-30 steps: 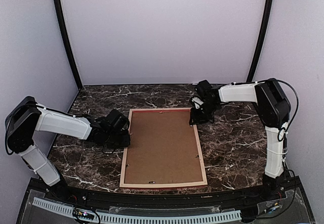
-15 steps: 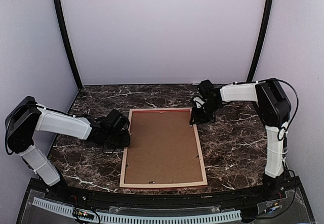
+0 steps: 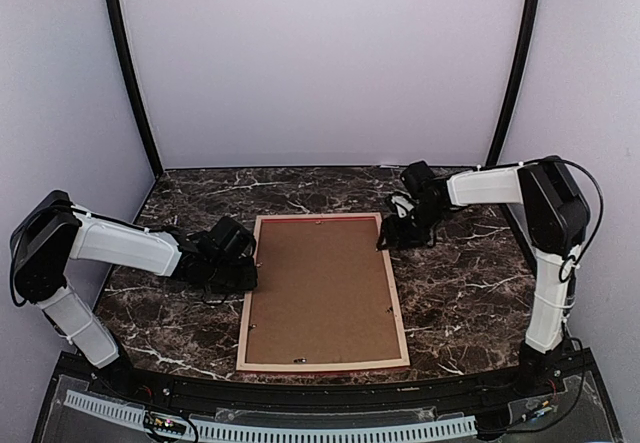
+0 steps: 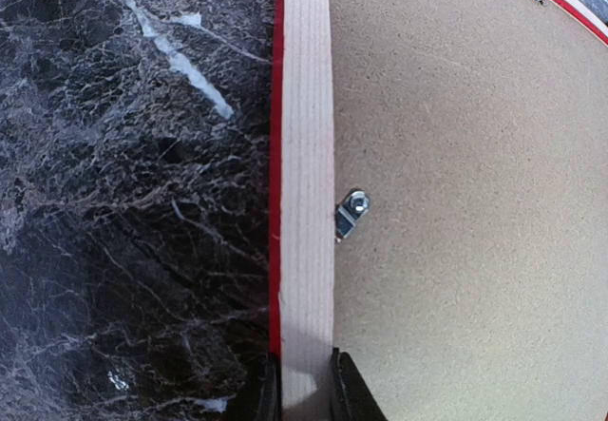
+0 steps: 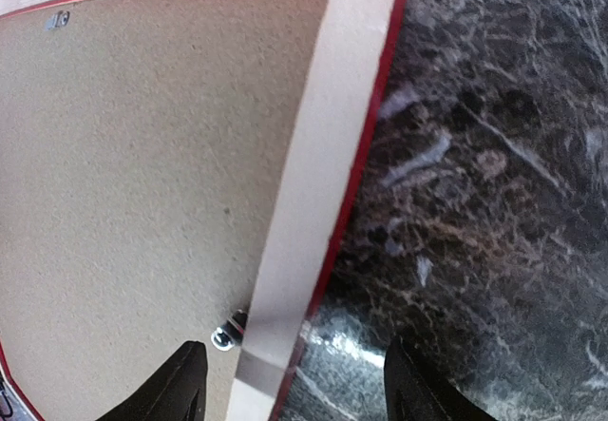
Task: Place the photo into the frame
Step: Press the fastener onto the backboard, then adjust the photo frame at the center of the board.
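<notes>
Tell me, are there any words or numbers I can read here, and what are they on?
None: no word, number or sign can be read in any view.
The frame lies back up: pale wood, no label.
The board in it: plain brown, no print.
The small black part at the near edge: coloured specks, too small to read.
</notes>
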You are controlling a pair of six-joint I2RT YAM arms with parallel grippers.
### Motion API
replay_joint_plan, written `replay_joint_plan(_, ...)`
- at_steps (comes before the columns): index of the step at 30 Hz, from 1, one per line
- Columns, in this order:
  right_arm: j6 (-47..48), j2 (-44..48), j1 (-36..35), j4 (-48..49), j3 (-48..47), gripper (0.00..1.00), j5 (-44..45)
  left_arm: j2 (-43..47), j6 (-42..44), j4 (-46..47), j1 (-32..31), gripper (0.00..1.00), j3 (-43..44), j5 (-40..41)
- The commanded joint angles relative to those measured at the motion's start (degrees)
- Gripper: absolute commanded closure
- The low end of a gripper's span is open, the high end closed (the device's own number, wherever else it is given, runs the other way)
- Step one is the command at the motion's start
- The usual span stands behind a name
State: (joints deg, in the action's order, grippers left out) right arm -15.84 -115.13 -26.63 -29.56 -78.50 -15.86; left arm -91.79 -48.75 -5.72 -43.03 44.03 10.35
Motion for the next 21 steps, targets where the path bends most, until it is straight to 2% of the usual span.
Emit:
replay_joint_plan(1, -2.4, 4.4, 0.3, 2.4, 4.9, 0.35, 0.6, 0.5, -2.5, -3.9, -0.1, 1.00, -1.5, -0.7)
replay_joint_plan(14, -7.9, 11.6, -5.1, 9.4, 17.8, 0.38, 1.0, 1.3, -1.8, -4.8, -0.1, 1.00, -0.6, 0.3)
replay_joint_plan(20, -8.3, 11.9, -7.4, 8.9, 20.0, 0.48, 4.5, 1.8, -1.1, -5.2, -0.1, 1.00, 0.3, 0.9)
replay_joint_plan(21, -7.8, 11.9, -7.4, 8.3, 20.0, 0.50, 5.5, 2.3, -1.0, -5.1, -0.1, 0.97, 0.3, 0.9)
